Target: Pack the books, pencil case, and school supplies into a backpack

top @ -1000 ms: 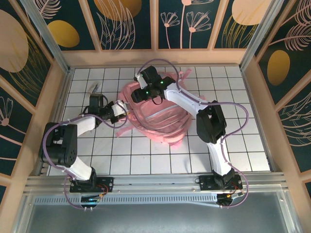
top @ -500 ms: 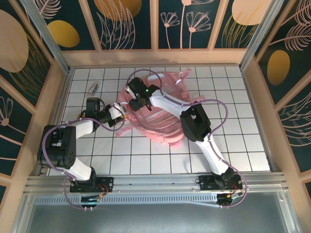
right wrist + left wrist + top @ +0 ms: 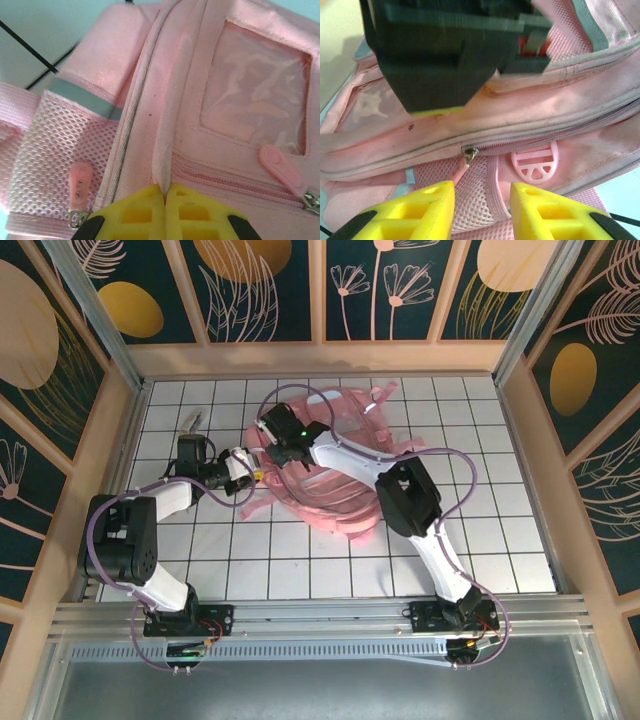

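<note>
Two grippers work at the pink backpack [image 3: 322, 496], which lies on the tiled table [image 3: 300, 562] towards its back edge.
The left gripper [image 3: 482, 192] is open, its yellow fingers apart just short of a metal zip pull [image 3: 469, 152] above a mesh pocket. The right gripper [image 3: 165, 192] is closed, tips together at a raised seam; whether fabric is pinched between them is hard to tell.

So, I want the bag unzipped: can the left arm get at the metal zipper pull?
Probably yes: the left pincer stands open, the zipper pull lies just ahead of its gap on the backpack, nothing between.
</note>
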